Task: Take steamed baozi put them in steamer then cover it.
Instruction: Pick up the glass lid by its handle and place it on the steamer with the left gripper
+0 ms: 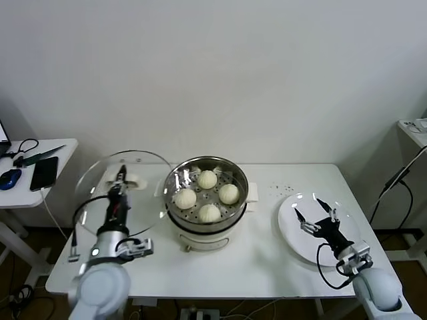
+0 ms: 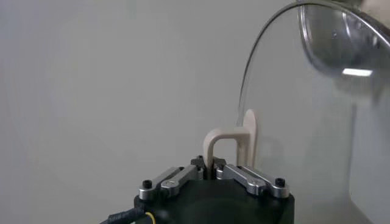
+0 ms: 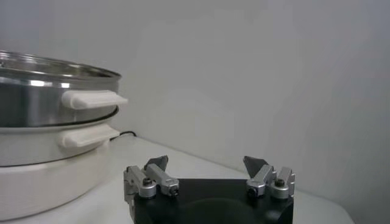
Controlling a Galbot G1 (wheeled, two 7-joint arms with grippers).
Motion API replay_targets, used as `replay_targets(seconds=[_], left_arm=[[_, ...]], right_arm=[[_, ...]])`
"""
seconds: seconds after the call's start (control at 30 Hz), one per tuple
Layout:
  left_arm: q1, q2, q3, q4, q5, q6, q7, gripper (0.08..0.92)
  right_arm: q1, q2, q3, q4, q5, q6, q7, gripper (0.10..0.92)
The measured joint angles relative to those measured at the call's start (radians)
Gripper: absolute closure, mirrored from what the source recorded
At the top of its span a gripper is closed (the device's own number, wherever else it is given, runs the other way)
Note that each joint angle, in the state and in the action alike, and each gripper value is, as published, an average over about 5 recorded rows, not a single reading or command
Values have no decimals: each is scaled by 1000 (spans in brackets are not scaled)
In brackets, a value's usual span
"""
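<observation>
Four cream baozi (image 1: 207,179) lie in the shiny steamer (image 1: 235,175) on its white pot base (image 1: 200,239) at the table's middle. My left gripper (image 1: 121,179) is shut on the white handle (image 2: 226,141) of the glass cover (image 1: 93,180), holding it tilted in the air just left of the steamer, its rim overlapping the steamer's left edge. The cover (image 2: 317,103) also shows in the left wrist view. My right gripper (image 1: 316,213) is open and empty above the white plate (image 1: 290,230) at the right. The steamer (image 3: 42,91) shows in the right wrist view.
A side table (image 1: 63,150) at the left holds a phone (image 1: 44,173), a mouse (image 1: 9,179) and cables. The white plate lies near the table's right front edge. Dark crumbs (image 1: 279,189) dot the table behind the plate.
</observation>
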State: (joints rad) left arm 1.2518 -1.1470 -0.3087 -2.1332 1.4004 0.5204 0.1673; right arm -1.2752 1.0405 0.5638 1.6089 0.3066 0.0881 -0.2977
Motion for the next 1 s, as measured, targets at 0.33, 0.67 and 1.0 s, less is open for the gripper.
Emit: replay_targets(seconds=[0.33, 0.67, 1.0], left_arm=[[-199, -80, 248, 82, 128, 110, 131, 850], [-299, -209, 366, 216, 172, 187, 168, 850], [-340, -311, 408, 334, 176, 217, 125, 850]], right_arm=[[6, 2, 2, -11, -5, 3, -1, 203], [10, 9, 0, -17, -12, 5, -8, 203], [11, 12, 0, -21, -20, 7, -11, 203]])
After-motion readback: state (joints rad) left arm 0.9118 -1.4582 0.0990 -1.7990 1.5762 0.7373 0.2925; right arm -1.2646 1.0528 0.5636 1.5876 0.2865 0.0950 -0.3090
